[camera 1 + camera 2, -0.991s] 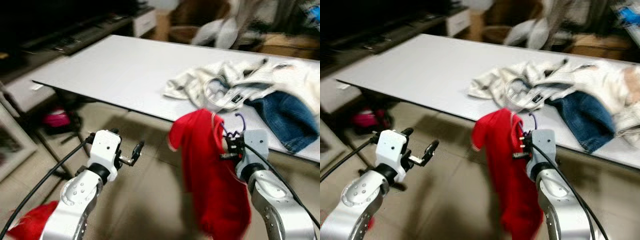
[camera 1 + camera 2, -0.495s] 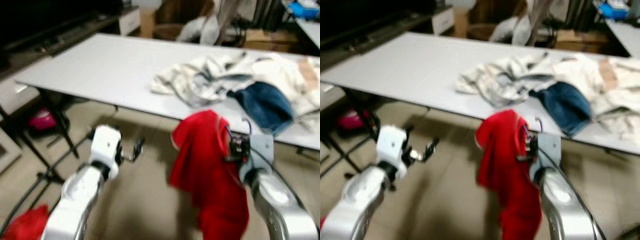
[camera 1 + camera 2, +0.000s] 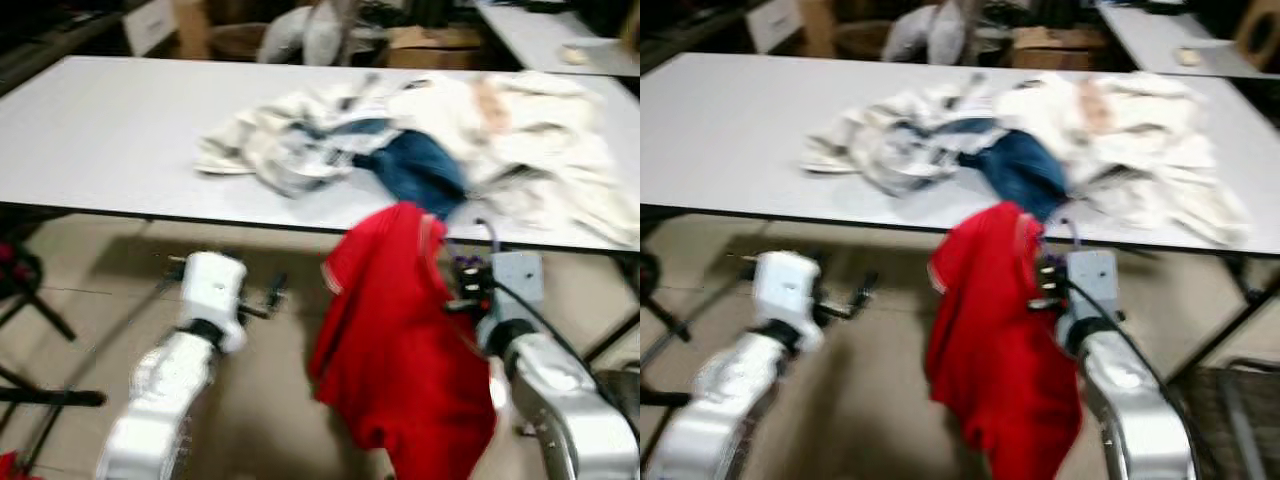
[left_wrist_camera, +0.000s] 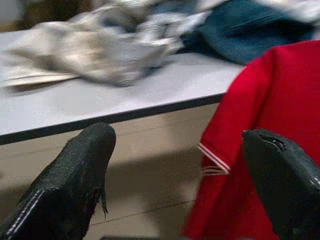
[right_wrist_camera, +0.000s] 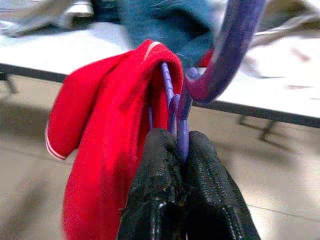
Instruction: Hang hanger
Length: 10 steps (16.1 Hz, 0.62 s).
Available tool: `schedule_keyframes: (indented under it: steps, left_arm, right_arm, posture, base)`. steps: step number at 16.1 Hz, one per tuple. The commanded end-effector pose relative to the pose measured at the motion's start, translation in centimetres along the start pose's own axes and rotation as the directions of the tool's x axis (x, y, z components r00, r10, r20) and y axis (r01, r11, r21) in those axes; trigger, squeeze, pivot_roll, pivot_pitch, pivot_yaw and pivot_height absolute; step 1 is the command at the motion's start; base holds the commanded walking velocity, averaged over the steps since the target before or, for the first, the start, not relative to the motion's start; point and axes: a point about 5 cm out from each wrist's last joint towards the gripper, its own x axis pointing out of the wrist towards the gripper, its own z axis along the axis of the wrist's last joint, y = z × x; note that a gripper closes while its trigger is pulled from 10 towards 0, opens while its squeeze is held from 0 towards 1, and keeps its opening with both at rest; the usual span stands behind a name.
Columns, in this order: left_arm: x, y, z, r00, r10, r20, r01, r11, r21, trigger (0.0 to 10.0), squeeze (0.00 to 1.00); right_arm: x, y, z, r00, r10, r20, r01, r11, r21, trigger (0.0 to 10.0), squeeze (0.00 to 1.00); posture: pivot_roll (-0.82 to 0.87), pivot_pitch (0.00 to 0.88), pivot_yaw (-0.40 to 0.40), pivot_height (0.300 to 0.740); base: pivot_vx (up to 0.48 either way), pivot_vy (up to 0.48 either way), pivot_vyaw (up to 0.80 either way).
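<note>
From the head camera, the right gripper [image 3: 462, 292] holds the purple plastic hanger [image 3: 484, 240] up in front of the near edge of the long white table [image 3: 100, 140], its hook standing above the fingers, probably so the red short-sleeved shirt [image 3: 395, 340] draped on it hangs free of the tiled floor [image 3: 60, 300]. A heap of pale clothes and a blue denim piece [image 3: 415, 170] lies toward the table's far right. No rail is visible; open floor lies along the table's edge. In the left wrist view, the left gripper [image 4: 180, 170] is spread wide and empty, facing the table edge and the shirt's sleeve, free to steady the cloth. In the right wrist view, the fingers [image 5: 155, 190] are clamped on the hanger's neck just below the hook.
</note>
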Motion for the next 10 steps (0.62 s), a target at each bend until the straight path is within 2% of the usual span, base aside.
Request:
schedule_keyframes:
  steps: [1,4,5,10]
  left_arm:
    - [-0.08,0.8,0.17,0.999,0.031,0.005,-0.032,0.999,0.029,10.0,0.0]
    - [0.04,0.78,0.05,0.999,0.038,0.002,-0.038,0.999,0.017,10.0,0.0]
    - [0.11,0.68,0.17,0.999,0.031,0.012,-0.031,0.999,0.018,10.0,0.0]
    - [0.26,0.48,0.44,0.999,0.016,0.029,-0.016,1.0,0.012,10.0,0.0]
  right_arm:
    - [-0.01,-0.14,0.67,0.999,-0.02,0.035,0.021,1.0,-0.005,10.0,0.0]
    - [0.07,-0.23,0.39,0.999,-0.031,0.018,0.031,0.999,-0.024,10.0,0.0]
    - [0.12,-0.39,0.17,0.999,-0.043,-0.002,0.043,0.999,-0.004,10.0,0.0]
    - [0.23,-0.53,0.09,0.998,-0.055,-0.001,0.055,0.998,0.027,10.0,0.0]
  posture:
    - [-0.11,0.0,0.025,0.74]
    - [-0.11,0.0,0.026,0.74]
    - [-0.11,0.0,0.026,0.74]
    - [-0.11,0.0,0.027,0.74]
  base:
    - [0.0,0.0,0.0]
    - [0.0,0.0,0.0]
    - [0.0,0.0,0.0]
    - [0.0,0.0,-0.78]
